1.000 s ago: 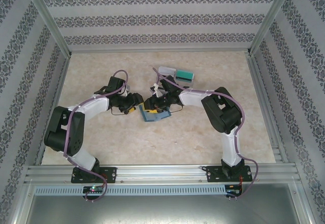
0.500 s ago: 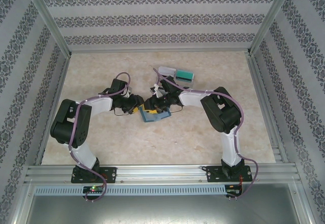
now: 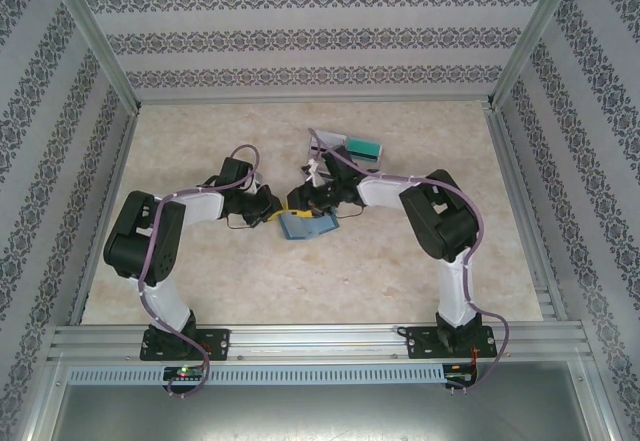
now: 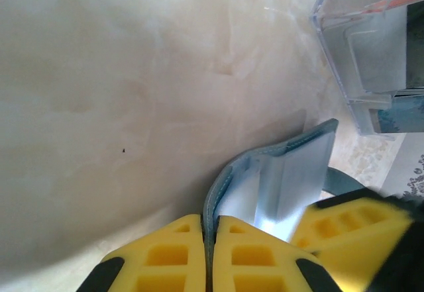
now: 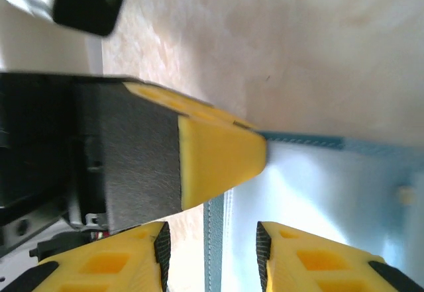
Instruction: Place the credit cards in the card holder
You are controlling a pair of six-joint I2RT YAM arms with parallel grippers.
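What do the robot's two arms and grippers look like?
The left arm and right arm have white shells, black joints and a purplish cable each. The left gripper and right gripper have yellow fingers with square recesses and black trim.

A clear plastic box sits on the marbled tabletop (patterned walls around).

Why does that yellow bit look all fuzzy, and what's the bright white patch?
Left wrist view: the right gripper's yellow finger is blurred; glare whitens the card holder. Right wrist view: card holder washed pale. Top external view: sharp, evenly lit.
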